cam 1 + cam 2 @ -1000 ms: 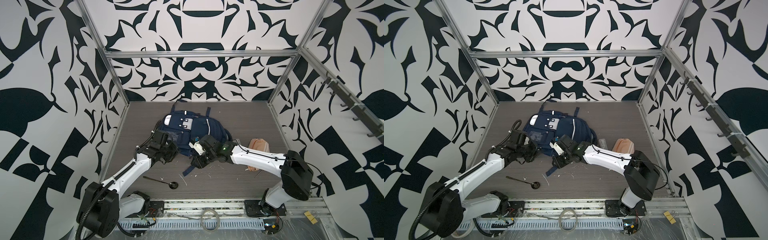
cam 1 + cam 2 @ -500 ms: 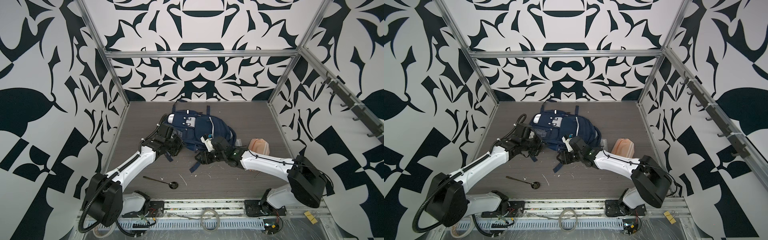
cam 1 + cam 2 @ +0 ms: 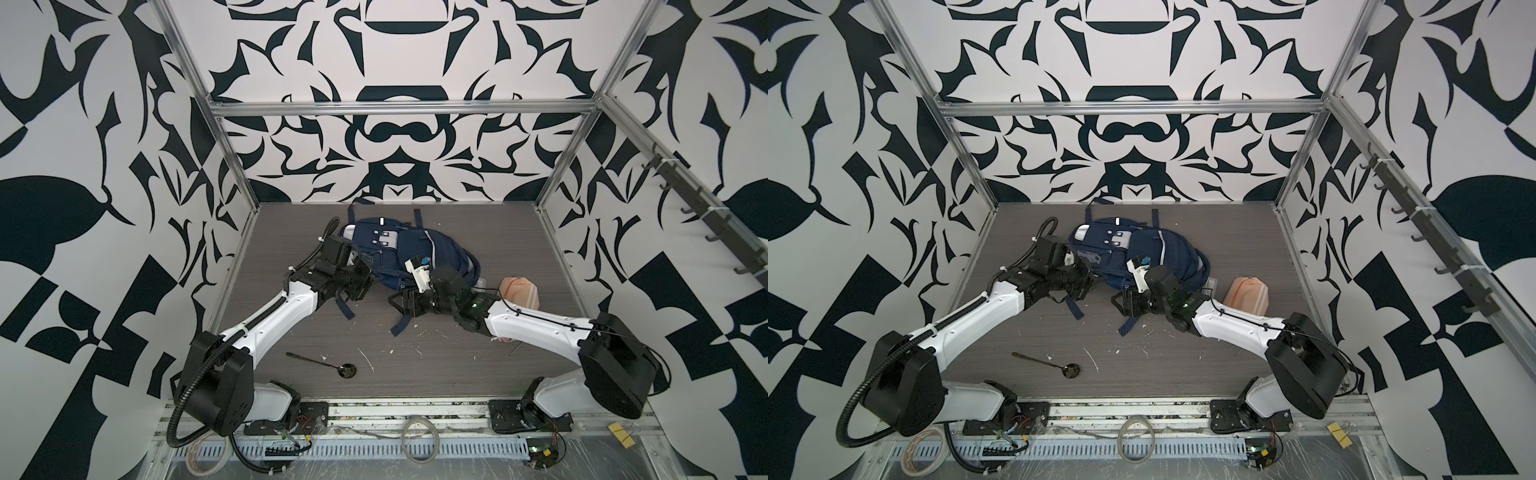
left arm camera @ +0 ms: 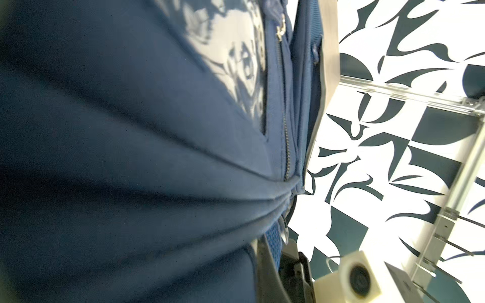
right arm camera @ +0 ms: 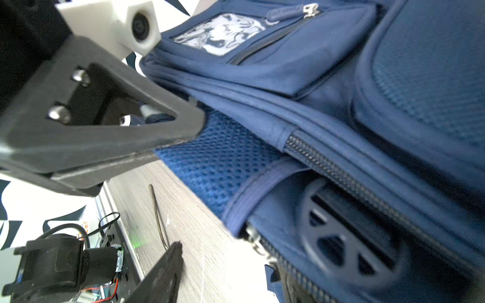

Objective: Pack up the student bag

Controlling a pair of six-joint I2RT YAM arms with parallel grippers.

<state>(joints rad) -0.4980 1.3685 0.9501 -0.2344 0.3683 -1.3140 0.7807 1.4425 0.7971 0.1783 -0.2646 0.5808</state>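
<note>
Now the student bag [image 3: 399, 253] is laid flat near the peach-pink pouch [image 3: 519, 291] and is spread closer to it than a second earlier. Bunched fabric on the bag's side away from the pouch is clamped by the left gripper [image 3: 363, 278]. The right gripper [image 3: 401, 303] is parted wider than before, and nothing is gripped by it.

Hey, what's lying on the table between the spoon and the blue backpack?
In both top views, mostly bare table with small white scraps, plus two dark straps trailing from the backpack toward the spoon.
</note>
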